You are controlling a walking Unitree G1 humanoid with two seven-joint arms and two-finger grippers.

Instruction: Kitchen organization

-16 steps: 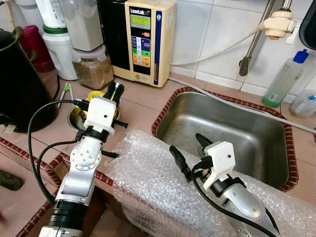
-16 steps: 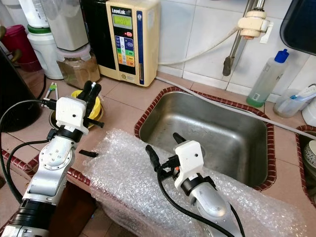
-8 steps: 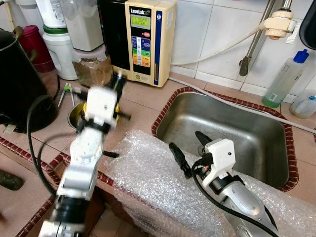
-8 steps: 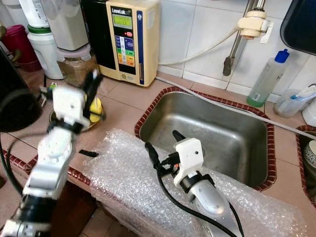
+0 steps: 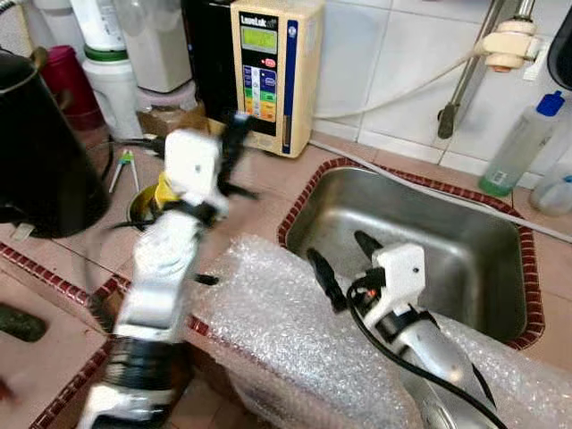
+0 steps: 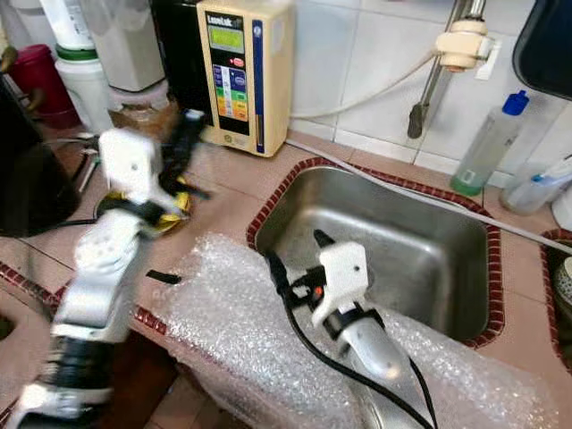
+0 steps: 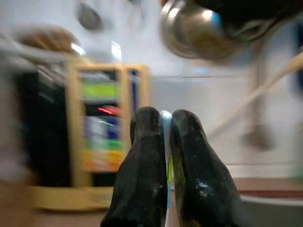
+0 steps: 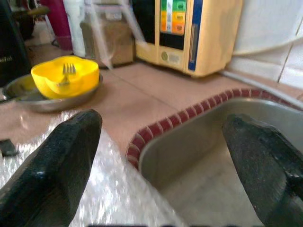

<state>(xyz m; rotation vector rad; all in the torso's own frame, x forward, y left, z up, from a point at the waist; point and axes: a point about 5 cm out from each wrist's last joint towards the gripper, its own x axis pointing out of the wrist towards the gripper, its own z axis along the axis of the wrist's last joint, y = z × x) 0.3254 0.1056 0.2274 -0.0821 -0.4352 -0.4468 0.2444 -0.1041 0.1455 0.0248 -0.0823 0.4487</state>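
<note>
Gripping a thin pale utensil (image 7: 165, 142), left hand (image 7: 163, 156) pinched shut, raised above yellow bowl (image 8: 65, 75)

A tiled kitchen counter around a stainless sink (image 5: 500, 268).

At upper centre, a cream water ionizer (image 5: 273, 71) stands against the white wall tiles, a red canister (image 5: 64, 80) and a white container (image 5: 112, 76) at upper left. A clear bottle with a blue cap (image 5: 518, 143) stands at upper right. Bubble wrap (image 5: 268, 331) covers the counter edge at lower centre.
</note>
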